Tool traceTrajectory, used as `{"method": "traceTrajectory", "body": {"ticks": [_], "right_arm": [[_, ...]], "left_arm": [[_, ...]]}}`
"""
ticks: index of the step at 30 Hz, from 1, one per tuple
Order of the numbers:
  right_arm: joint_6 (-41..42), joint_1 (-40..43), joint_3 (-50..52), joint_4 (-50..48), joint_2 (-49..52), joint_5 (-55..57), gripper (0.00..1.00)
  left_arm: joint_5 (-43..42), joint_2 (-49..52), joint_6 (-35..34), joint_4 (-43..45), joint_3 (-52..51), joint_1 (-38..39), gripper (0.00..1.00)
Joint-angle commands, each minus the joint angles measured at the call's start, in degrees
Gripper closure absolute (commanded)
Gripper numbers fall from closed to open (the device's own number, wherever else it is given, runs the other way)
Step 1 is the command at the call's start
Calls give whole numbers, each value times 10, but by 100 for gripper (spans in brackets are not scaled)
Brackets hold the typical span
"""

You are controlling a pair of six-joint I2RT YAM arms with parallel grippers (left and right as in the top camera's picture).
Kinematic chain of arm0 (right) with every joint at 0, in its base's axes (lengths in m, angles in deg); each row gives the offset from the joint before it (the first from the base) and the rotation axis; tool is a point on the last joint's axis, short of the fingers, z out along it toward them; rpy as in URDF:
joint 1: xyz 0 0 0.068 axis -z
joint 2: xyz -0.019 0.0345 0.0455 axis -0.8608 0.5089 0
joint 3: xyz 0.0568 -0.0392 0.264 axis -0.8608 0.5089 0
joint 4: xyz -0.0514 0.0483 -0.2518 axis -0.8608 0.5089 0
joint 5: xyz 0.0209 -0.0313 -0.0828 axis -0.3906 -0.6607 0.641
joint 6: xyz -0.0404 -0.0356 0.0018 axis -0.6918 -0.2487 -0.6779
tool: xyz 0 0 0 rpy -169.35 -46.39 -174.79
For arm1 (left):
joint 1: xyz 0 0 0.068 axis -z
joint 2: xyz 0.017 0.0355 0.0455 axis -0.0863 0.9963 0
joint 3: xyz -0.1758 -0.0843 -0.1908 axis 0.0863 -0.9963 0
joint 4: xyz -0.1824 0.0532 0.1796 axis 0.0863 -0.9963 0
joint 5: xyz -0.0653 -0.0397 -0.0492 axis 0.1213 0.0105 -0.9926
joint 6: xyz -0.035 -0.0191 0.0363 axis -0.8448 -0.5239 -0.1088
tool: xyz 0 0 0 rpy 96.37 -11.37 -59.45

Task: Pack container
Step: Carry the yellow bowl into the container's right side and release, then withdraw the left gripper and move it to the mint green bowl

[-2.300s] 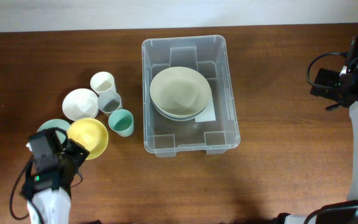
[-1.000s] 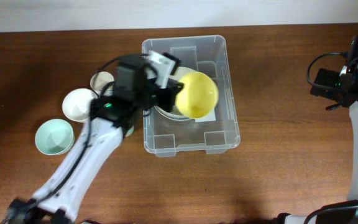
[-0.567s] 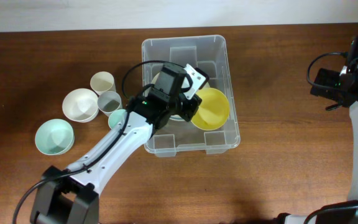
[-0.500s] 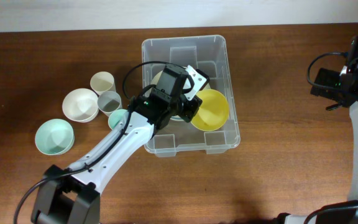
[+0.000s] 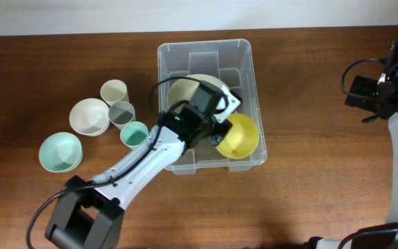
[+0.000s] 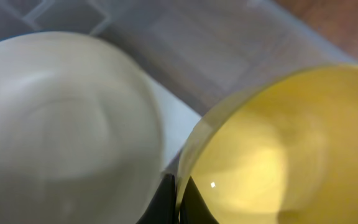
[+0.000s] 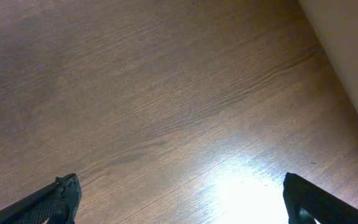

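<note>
Yellow bowl (image 5: 240,137) heading for the near right corner of the container (image 5: 244,48)!
The container sits mid-table, and the left gripper (image 6: 178,198) is clamped on the yellow bowl's rim, just beside the pale bowl (image 5: 185,88). The smart play: keep it inside the wall, level it, settle it on the floor, then let go. The right gripper (image 7: 182,202) idles with jaws wide apart, well away.

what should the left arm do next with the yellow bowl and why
Probably ease it down and open the left claw: it is shut on the rim of the yellow bowl, which is inside the container beside the pale bowls.
</note>
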Motion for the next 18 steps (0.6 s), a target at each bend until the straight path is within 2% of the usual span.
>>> {"method": "traceTrajectory", "body": {"ticks": [1, 8, 14, 18], "right_arm": [[1, 2, -2, -1, 2, 7, 1], [1, 2, -2, -1, 2, 7, 1], [1, 2, -2, -1, 2, 7, 1], [1, 2, -2, -1, 2, 7, 1]], "left_arm": [[12, 2, 16, -4, 14, 15, 86], [61, 2, 15, -6, 15, 15, 77], [72, -8, -41, -9, 45, -9, 76], [83, -49, -123, -31, 67, -58, 74]]}}
